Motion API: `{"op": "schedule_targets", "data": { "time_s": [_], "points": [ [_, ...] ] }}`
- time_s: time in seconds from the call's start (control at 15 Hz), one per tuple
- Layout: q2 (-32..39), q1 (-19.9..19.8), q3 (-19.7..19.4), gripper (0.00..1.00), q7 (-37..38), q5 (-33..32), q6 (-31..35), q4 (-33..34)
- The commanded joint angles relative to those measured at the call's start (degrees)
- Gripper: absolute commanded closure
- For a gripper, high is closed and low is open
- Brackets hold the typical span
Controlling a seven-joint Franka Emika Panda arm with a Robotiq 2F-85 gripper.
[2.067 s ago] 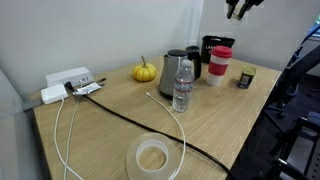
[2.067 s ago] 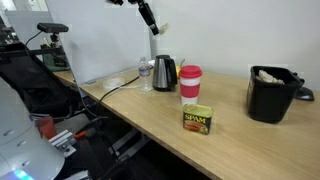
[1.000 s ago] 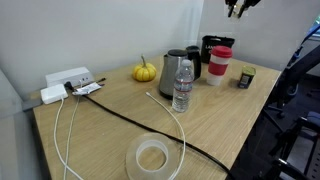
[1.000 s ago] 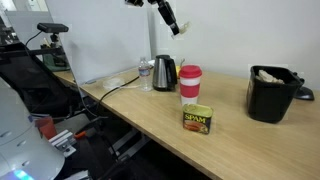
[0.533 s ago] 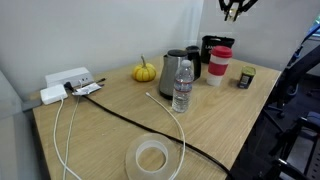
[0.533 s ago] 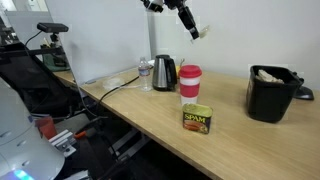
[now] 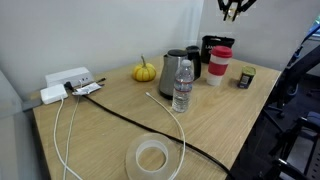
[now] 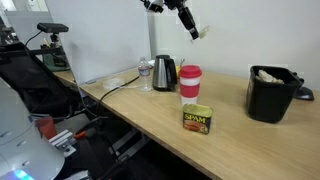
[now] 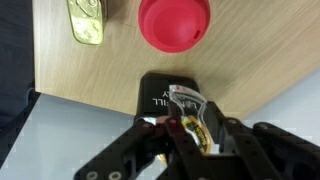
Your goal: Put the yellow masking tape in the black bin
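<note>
Rightward across the frame is how the hand (image 8: 195, 33) has travelled in an exterior view over the last 2 seconds, from above the kettle (image 8: 164, 72) to a spot high over the red-lidded cup (image 8: 190, 85); in the last half second it has barely shifted. It hangs in the upper middle of that frame, well above the tabletop (image 8: 240, 135). Something small and pale shows at its tip, too small to make out. Below, a water bottle (image 8: 146, 75), the kettle and the cup stand close together. A Spam tin (image 8: 198, 120) sits nearer the front edge. The black bin (image 8: 270, 98) stands well apart at the right of the frame.

In an exterior view the hand (image 7: 232, 12) sits at the top right edge, partly cut off, and its fingers cannot be read. On the tabletop (image 7: 110, 130) lie a mini pumpkin (image 7: 145, 72), the kettle (image 7: 172, 72), the water bottle (image 7: 183, 85), the cup (image 7: 220, 65) and the tin (image 7: 245, 77). A large pale tape roll (image 7: 152, 157) lies at the lower middle.

In the wrist view the hand (image 9: 190, 128) enters from the bottom edge, its 2 fingers pressed in on the yellow masking tape, which shows as yellow slivers between them. Directly beyond is something black with white lettering. The cup's red lid (image 9: 175, 22) sits at top centre and the tin (image 9: 86, 20) at upper left.
</note>
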Motion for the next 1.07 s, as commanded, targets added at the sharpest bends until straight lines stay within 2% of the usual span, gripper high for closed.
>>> {"op": "schedule_targets", "data": {
  "time_s": [0.0,0.4,1.0],
  "points": [
    [1.14,2.23,-2.80,0.92,1.11,-0.98,-0.62,1.20],
    [6.00,2.14,-6.84,0.92,1.05,-0.85,-0.88,7.83],
    [21.31,3.79,-15.09,0.92,5.53,0.53,-2.16,23.71]
  ]
}}
